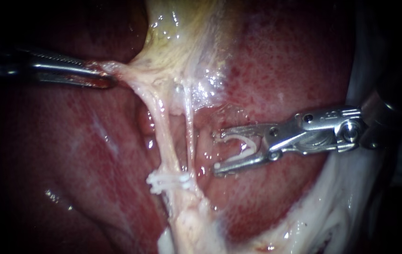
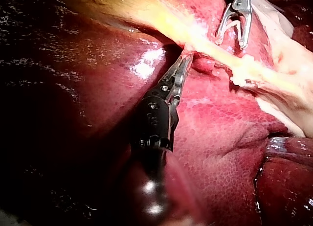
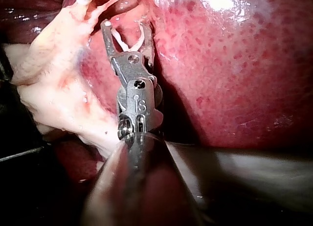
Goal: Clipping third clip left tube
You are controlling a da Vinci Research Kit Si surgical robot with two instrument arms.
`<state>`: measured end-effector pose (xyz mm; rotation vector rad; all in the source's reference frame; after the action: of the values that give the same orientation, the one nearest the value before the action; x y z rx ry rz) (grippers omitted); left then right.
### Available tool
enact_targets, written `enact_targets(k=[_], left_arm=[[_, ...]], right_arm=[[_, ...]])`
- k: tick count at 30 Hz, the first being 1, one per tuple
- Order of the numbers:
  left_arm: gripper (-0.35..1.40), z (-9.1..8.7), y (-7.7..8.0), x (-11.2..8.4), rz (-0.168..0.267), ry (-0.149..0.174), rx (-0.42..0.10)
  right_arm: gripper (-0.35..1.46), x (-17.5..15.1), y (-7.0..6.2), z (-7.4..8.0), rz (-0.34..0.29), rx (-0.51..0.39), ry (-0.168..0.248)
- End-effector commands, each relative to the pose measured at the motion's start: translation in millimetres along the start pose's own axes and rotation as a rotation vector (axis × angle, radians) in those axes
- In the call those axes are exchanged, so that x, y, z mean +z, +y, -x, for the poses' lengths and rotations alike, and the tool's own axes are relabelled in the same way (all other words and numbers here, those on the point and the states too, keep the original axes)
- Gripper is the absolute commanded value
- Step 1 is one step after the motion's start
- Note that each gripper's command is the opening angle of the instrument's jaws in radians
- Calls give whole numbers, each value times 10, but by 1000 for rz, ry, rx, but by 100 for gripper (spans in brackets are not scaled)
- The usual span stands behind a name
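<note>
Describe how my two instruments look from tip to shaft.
Left instrument: slim, silvery metal jaws, long and tapered, with fine serrated teeth, on a dark wrist and dark shaft. Right instrument: bright steel, a forked pair of curved jaws, a hinged linkage with round pins and screws, then a dark shaft. No cables show.

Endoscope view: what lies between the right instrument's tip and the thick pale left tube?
A thin pale right tube crosses it, over red liver; endoscope view shows this.
</note>
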<state>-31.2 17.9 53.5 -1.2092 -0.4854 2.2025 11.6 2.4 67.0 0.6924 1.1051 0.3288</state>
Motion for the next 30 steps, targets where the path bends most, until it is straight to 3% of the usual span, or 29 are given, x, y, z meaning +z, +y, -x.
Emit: enact_targets(k=[1, 10, 22, 27, 30], left_arm=[[-35, 0, 0, 0, 1, 0, 0], [-35, -2, -1, -4, -3, 0, -1], [-35, -7, -6, -19, -16, 10, 3], [-35, -11, -9, -27, -19, 15, 3], [-35, -12, -9, -28, -19, 18, 1]], right_arm=[[45, 0, 0, 0, -1, 0, 0], [46, -4, -7, -9, -6, 3, 7], [46, -15, -42, -64, -29, 29, 60], [46, -11, -48, -82, -28, 36, 78], [48, -2, -47, -85, -25, 36, 78]])
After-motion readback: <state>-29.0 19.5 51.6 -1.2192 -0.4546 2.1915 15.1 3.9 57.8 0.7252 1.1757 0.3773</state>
